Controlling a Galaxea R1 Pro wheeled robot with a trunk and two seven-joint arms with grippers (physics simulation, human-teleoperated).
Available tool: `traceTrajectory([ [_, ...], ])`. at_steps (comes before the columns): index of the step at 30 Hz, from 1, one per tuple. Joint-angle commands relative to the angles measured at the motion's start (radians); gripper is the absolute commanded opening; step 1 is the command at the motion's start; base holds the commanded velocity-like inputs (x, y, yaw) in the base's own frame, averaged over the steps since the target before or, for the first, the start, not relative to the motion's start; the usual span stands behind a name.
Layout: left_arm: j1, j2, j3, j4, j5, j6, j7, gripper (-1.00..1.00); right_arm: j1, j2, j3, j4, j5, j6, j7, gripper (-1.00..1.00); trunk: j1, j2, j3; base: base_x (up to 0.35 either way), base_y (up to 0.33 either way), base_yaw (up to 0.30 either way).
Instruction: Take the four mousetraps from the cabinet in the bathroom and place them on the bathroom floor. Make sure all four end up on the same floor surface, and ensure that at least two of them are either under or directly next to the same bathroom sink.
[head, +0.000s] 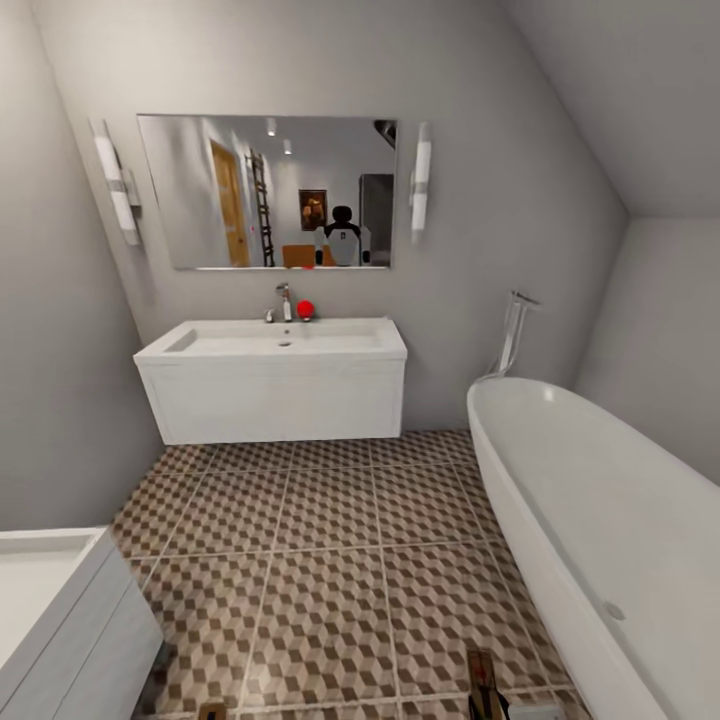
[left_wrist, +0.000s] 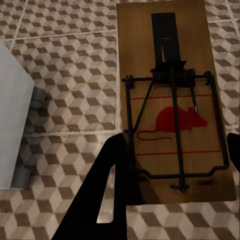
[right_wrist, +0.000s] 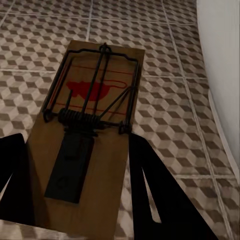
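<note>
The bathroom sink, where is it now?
In the head view the bathroom sink is straight ahead against the far wall, under the mirror, with the bathtub to its right.

Wide mirror (head: 267, 190) on the grey back wall, flanked by two tube-shaped wall lights (head: 116, 192). Small red ball (head: 305, 309) just beside the chrome tap. Large white oval bathtub (head: 600, 530) along the right wall, chrome filler (head: 513, 330) at its far end. White ribbed unit (head: 60, 620) in the near left corner.
</note>
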Motion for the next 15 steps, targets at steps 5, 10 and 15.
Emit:
traceTrajectory([
  [5, -0.002, 0.0, -0.003, 0.004, -0.002, -0.005, 0.007, -1.0, -0.001, 0.001, -0.003, 0.001, 0.007, -0.003, 0.001, -1.0, 0.001, -0.001, -0.001, 0.337, 0.0, 0.074],
  [10, -0.002, 0.0, -0.003, 0.004, -0.002, -0.005, 0.007, -1.0, -0.001, 0.001, -0.003, 0.005, 0.007, -0.003, 0.001, -1.0, 0.001, -0.001, -0.001, 0.337, -0.003, 0.08],
  [15, -0.002, 0.0, -0.003, 0.004, -0.002, -0.005, 0.007, -1.0, -0.001, 0.001, -0.003, 0.009, 0.007, -0.003, 0.001, -1.0, 0.001, -0.001, -0.001, 0.337, -0.06, 0.08],
])
